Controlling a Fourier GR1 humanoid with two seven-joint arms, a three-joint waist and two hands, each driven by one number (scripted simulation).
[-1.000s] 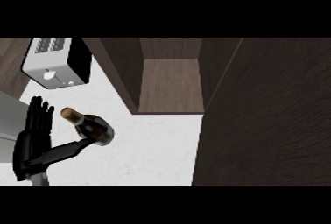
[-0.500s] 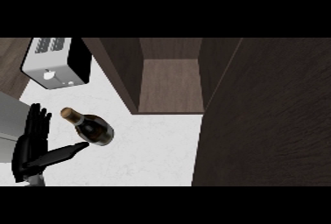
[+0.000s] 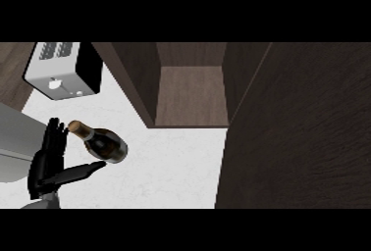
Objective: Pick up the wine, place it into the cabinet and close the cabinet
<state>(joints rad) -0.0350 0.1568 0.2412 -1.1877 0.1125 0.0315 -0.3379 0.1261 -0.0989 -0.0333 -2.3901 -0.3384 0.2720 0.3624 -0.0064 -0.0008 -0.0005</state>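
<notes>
— Left hand point(image 3: 49, 159) first: where is it, and what are its fingers doing?

— It shows at the lower left of the head view, above the white counter point(image 3: 174, 166). Its fingers stand straight and close together, pointing up the view, with the thumb stretched out to the right. Nothing is curled round anything, so it is spread flat and holding nothing.

— And the wine bottle point(image 3: 103, 142)?

— It sits on the counter just beside that hand, on the hand's right side, above the thumb. It is a dark bottle with a tan top; that top points up and to the left, close by the fingertips. Whether the fingers actually touch the glass, I cannot tell — they look right next to it at most.

— The cabinet point(image 3: 192, 95)?

— Open. Its brown inside shows in the upper middle of the view, up and to the right of the bottle and apart from it. A broad dark panel point(image 3: 297, 132) fills the right side; I cannot tell if it is the cabinet's door.

— Anything else?

— A silver toaster point(image 3: 62, 68) stands at the upper left. The right hand does not show at all.
</notes>
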